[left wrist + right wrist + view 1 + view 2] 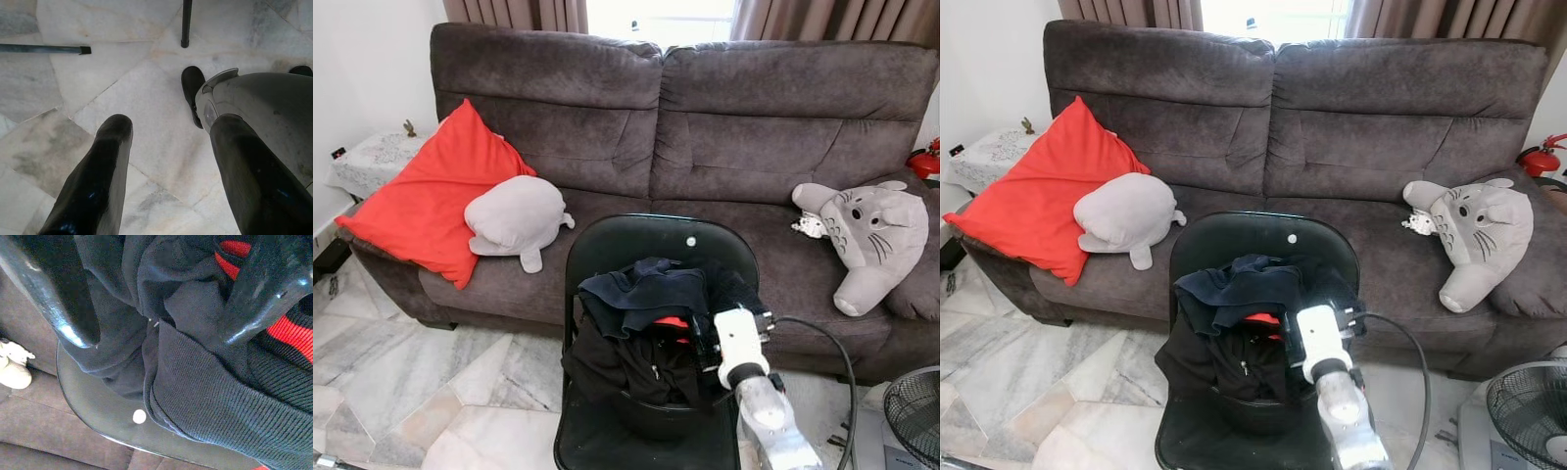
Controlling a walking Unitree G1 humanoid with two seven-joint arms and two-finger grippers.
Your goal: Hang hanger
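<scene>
A heap of dark clothes (641, 323) with a red striped piece (288, 335) lies on a black folding chair (636, 240) in front of me. My right arm reaches into the heap from the right. My right gripper (161, 318) is open, its fingers (63, 308) spread against the dark knit cloth, next to the chair's backrest (98, 411). I cannot make out a hanger in the heap. My left gripper (171, 127) hangs idle and open above the marble floor (122, 78).
A dark grey sofa (744, 127) stands behind the chair, with a red cushion (435, 191), a grey plush (514, 215) and a grey cat-like plush (871, 235). A fan (913, 411) stands at the lower right. A small side table (367, 157) is on the left.
</scene>
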